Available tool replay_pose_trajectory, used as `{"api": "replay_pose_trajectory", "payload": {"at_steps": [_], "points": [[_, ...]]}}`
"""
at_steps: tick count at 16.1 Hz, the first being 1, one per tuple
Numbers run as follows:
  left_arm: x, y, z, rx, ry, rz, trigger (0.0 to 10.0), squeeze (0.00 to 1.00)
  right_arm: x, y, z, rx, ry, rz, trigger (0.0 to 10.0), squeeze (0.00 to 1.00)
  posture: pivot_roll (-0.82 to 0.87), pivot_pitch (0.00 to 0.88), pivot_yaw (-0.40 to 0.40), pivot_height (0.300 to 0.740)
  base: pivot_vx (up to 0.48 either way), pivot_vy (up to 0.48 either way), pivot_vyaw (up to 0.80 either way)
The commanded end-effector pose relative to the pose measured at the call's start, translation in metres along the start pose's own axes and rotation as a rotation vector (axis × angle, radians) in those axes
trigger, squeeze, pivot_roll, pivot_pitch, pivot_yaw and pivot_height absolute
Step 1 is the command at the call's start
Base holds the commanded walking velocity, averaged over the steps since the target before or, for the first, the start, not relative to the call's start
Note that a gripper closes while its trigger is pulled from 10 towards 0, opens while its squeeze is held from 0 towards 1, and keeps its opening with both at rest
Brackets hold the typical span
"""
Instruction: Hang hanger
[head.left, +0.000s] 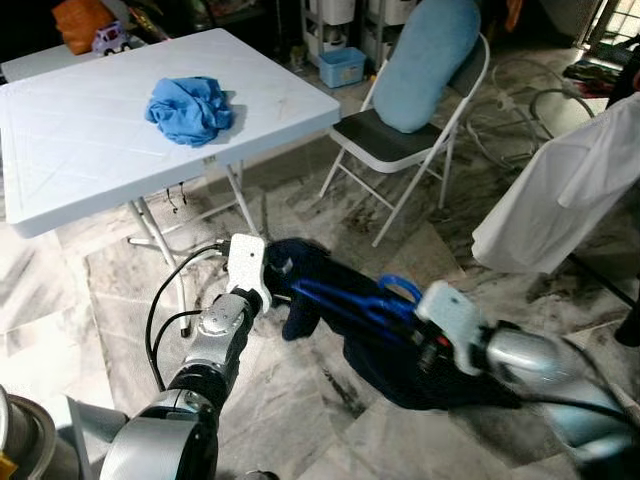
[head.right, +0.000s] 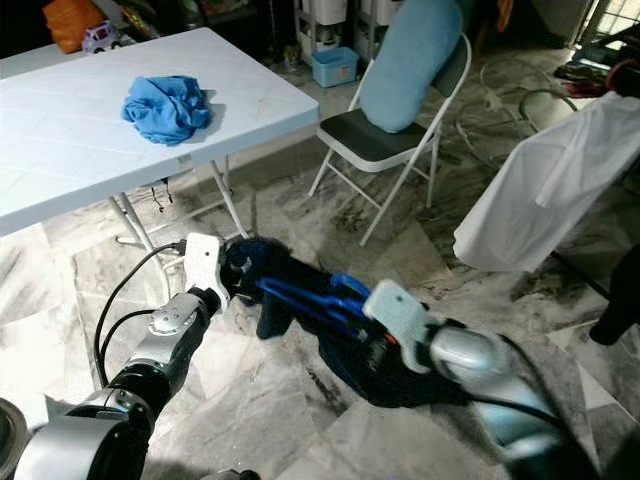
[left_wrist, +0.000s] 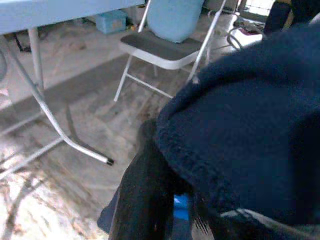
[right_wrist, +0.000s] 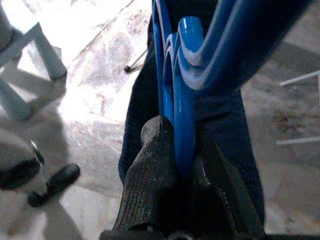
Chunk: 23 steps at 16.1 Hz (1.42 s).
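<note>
right gripper (right_wrist: 177, 165) is clamped on the blue plastic hanger (head.left: 345, 300), left gripper (head.left: 268, 283) at 9 o'clock pinches the dark navy fleece garment (head.left: 400, 365), which looks likely to slide off if tilted.

The hanger (head.left: 350, 300) is bright blue, with paler blue edges along its bars where it shows close up. The garment (head.left: 400, 360) draped on it is dark navy. On the far left, the table (head.left: 80, 150) is white, and the crumpled cloth (head.left: 188, 108) on it is mid blue. The chair (head.left: 385, 140) has a white frame and black seat, bearing a pale blue cushion (head.left: 425, 60). The floor (head.left: 300, 400) is grey-and-white marbled tile. At right hangs a white shirt (head.left: 560, 200).
</note>
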<state>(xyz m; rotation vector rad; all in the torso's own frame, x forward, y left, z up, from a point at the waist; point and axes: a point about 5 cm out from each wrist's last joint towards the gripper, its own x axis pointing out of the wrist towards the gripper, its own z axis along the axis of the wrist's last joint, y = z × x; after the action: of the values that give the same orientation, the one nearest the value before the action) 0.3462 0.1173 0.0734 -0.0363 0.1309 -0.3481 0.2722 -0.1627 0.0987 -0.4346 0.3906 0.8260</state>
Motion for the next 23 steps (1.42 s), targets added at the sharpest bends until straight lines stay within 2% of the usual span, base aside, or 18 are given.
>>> {"api": "replay_pose_trajectory", "payload": {"at_steps": [1, 3, 4, 6, 9, 10, 11, 14, 15, 18, 20, 22, 23], "points": [[-0.002, 0.010, 0.008, 0.012, -0.049, 0.035, 0.0, 0.00, 0.000, -0.006, -0.012, 0.028, 0.065, -0.045, 10.0, 0.00, -0.15, 0.048, 0.043, 0.740, 0.000, 0.000, 0.00], [-0.001, 0.006, 0.010, 0.002, -0.067, 0.013, 0.0, 0.00, 0.007, 0.004, -0.022, -0.008, 0.118, 0.008, 10.0, 0.00, -0.14, 0.045, 0.042, 0.740, 0.000, 0.000, 0.00], [0.001, 0.003, 0.012, 0.023, -0.071, -0.001, 0.0, 0.00, 0.010, 0.010, -0.025, -0.027, 0.128, 0.039, 10.0, 0.00, -0.14, 0.044, 0.041, 0.740, 0.000, 0.000, 0.00], [0.001, 0.007, 0.013, 0.036, -0.059, 0.028, 0.0, 0.00, 0.007, 0.013, -0.026, -0.018, 0.122, 0.059, 10.0, 0.00, -0.14, 0.042, 0.041, 0.740, 0.000, 0.000, 0.00], [-0.002, 0.022, 0.007, -0.009, -0.002, 0.108, 0.0, 0.00, -0.013, 0.014, -0.034, -0.033, 0.129, 0.083, 10.0, 0.00, -0.15, 0.043, 0.044, 0.740, 0.000, 0.000, 0.00], [-0.007, 0.028, -0.006, -0.012, 0.073, 0.145, 0.0, 0.00, -0.028, 0.016, -0.027, -0.019, 0.057, 0.116, 10.0, 0.00, -0.16, 0.044, 0.047, 0.740, 0.000, 0.000, 0.00], [-0.010, 0.031, -0.010, -0.024, 0.098, 0.162, 0.0, 0.00, -0.036, 0.014, -0.021, -0.004, 0.021, 0.117, 10.0, 0.00, -0.16, 0.045, 0.047, 0.740, 0.000, 0.000, 0.00], [-0.017, 0.035, -0.023, -0.037, 0.167, 0.193, 0.0, 0.00, -0.069, 0.001, 0.003, 0.046, -0.110, 0.118, 10.0, 0.00, -0.17, 0.047, 0.054, 0.740, 0.000, 0.000, 0.00], [-0.018, 0.035, -0.026, -0.032, 0.183, 0.195, 0.0, 0.00, -0.083, -0.008, 0.013, 0.041, -0.150, 0.104, 10.0, 0.00, -0.18, 0.046, 0.054, 0.740, 0.000, 0.000, 0.00], [-0.017, 0.035, -0.026, -0.032, 0.192, 0.195, 0.0, 0.00, -0.097, -0.026, 0.024, 0.022, -0.183, 0.046, 10.0, 0.00, -0.18, 0.045, 0.053, 0.740, 0.000, 0.000, 0.00], [-0.016, 0.032, -0.026, -0.040, 0.192, 0.184, 0.0, 0.00, -0.097, -0.040, 0.037, 0.035, -0.261, -0.036, 10.0, 0.00, -0.17, 0.041, 0.048, 0.740, 0.000, 0.000, 0.00], [-0.015, 0.025, -0.028, -0.058, 0.191, 0.147, 0.0, 0.00, -0.087, -0.050, 0.053, 0.098, -0.369, -0.130, 10.0, 0.00, -0.17, 0.040, 0.045, 0.740, 0.000, 0.000, 0.00], [-0.014, 0.021, -0.030, -0.059, 0.192, 0.126, 0.0, 0.00, -0.075, -0.051, 0.066, 0.120, -0.451, -0.174, 10.0, 0.00, -0.16, 0.039, 0.043, 0.740, 0.000, 0.000, 0.00]]}}
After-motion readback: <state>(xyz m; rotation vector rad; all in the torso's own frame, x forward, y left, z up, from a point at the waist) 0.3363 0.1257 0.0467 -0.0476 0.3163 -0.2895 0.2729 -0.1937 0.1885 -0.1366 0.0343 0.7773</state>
